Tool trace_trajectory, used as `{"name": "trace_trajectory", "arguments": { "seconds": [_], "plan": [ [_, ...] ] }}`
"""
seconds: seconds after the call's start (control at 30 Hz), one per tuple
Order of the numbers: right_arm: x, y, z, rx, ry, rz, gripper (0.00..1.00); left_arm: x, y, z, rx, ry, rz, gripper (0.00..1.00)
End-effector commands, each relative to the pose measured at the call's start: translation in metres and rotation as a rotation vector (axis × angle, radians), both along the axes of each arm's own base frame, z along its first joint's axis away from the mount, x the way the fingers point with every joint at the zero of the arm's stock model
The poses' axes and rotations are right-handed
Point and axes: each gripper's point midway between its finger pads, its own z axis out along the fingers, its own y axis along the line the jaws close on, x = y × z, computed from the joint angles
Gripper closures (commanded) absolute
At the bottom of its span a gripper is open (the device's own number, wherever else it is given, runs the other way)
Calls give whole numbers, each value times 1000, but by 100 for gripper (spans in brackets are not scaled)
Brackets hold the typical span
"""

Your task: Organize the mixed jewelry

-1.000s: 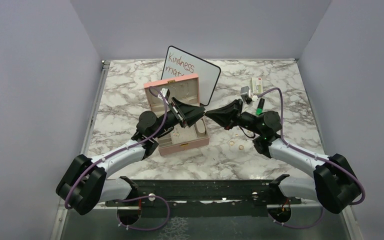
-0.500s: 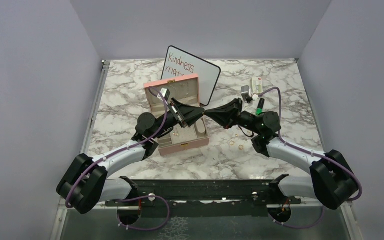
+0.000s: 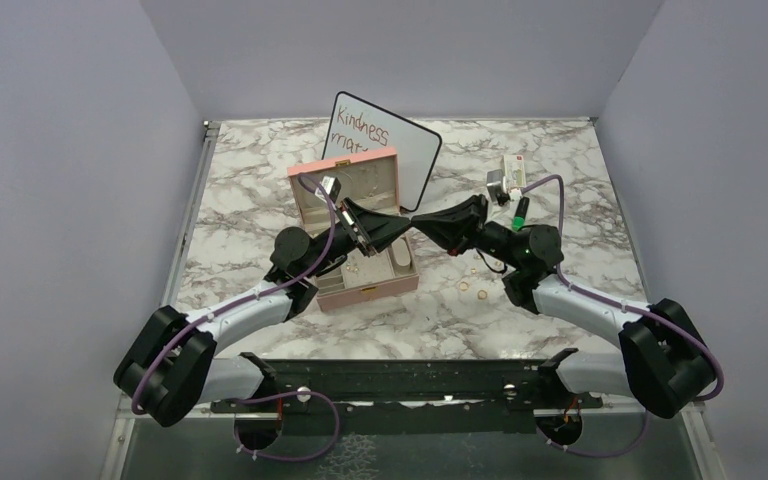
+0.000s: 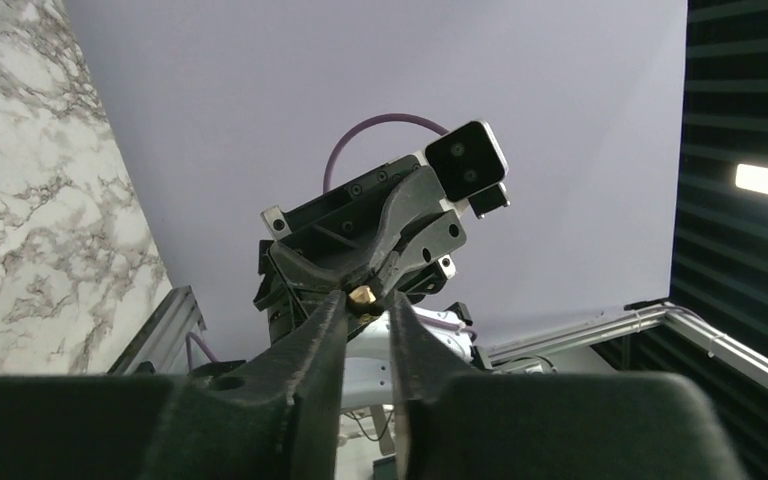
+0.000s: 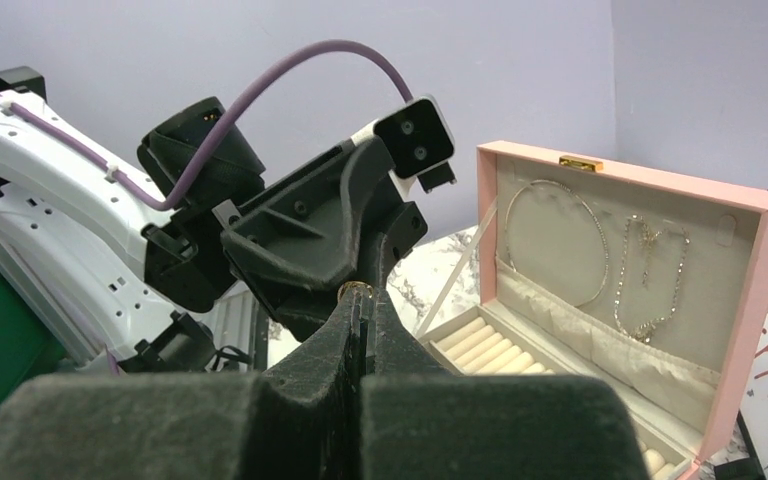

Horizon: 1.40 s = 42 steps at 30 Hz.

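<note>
I read this as a hand-over above the pink box [image 3: 370, 292]; my right gripper [image 5: 358, 300] is clamped on a gold ring [image 5: 357, 288]; my left gripper [image 4: 365, 302] stands narrowly parted around it. Next I'd pinch left firmly, then release right.

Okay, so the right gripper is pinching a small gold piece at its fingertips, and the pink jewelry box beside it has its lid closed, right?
Not quite: the pink jewelry box has its lid open and standing up, showing its lining, as the right wrist view makes clear. The rest holds: the right gripper is pinching a small gold piece at its fingertips.
</note>
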Motion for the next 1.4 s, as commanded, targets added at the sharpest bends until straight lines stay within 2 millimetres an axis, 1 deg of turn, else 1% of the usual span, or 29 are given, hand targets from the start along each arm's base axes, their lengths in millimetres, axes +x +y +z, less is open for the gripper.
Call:
{"name": "trace_trajectory", "arguments": {
  "seconds": [0.0,0.07,0.17,0.47,0.5,0.57,0.63,0.7,0.77,0.93,1.23,1.37],
  "plan": [
    [2,-2,10,39,-30,-23,99,-7,0,8,-34,-37,-21,84],
    [1,-2,10,41,-33,-20,99,-7,0,11,-41,-44,-23,87],
    [-1,-3,10,41,-36,-14,99,-7,0,15,-50,-54,-23,87],
    [-4,-3,9,35,-49,-8,99,-7,0,12,-46,-51,-22,85],
    [-4,-3,9,34,-48,-9,99,-7,0,11,-45,-52,-22,83],
    [-5,-4,9,32,-55,-12,99,-7,0,11,-44,-50,-25,75],
    [-6,-4,8,27,-64,-12,99,-8,0,11,-46,-47,-26,70],
    [-8,-5,8,21,-74,-9,99,-8,1,11,-48,-45,-25,67],
    [-9,-5,8,20,-82,-6,99,-8,1,12,-49,-46,-24,67],
    [-14,-5,7,13,-103,10,99,-7,-2,11,-42,-49,-38,71],
    [-17,-5,7,3,-107,18,99,-9,-8,4,-21,-40,-75,71],
    [-16,-5,6,-2,-101,14,99,-9,-8,2,-18,-41,-73,77]
  ]
}}
